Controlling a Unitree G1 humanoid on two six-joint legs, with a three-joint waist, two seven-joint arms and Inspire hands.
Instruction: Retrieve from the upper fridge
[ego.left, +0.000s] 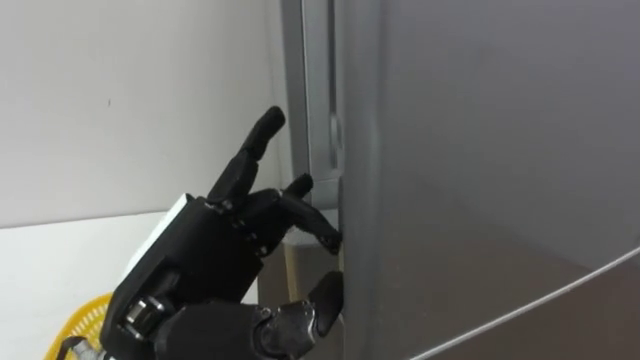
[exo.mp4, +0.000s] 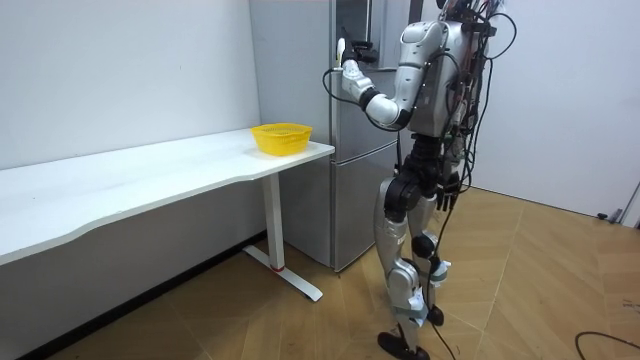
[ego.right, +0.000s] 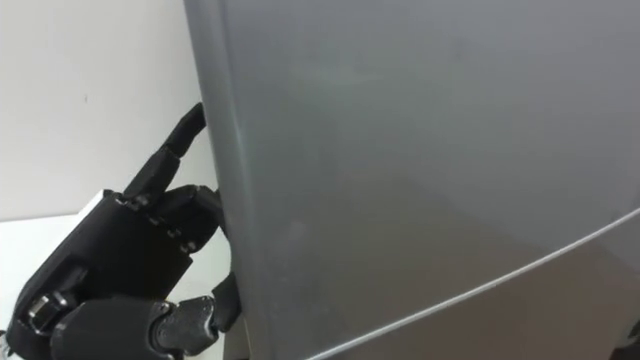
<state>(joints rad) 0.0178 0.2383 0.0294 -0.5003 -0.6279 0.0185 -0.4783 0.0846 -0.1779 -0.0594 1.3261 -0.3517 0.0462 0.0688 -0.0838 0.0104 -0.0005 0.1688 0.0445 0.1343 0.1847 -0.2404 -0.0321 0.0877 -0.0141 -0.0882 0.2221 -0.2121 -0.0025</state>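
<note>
At the free edge of the upper fridge door, the left hand has one fingertip resting against that edge, the thumb pressed against it just below and one finger pointing straight up. The edge runs upright, touching the hand's right side. The panel stretches away to the right, so the pull probably comes back toward the robot. Whatever is to be fetched lies hidden behind the door, beyond the fingertips.

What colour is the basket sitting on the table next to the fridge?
Yellow; the basket shows best in the room view, on the white table.
</note>
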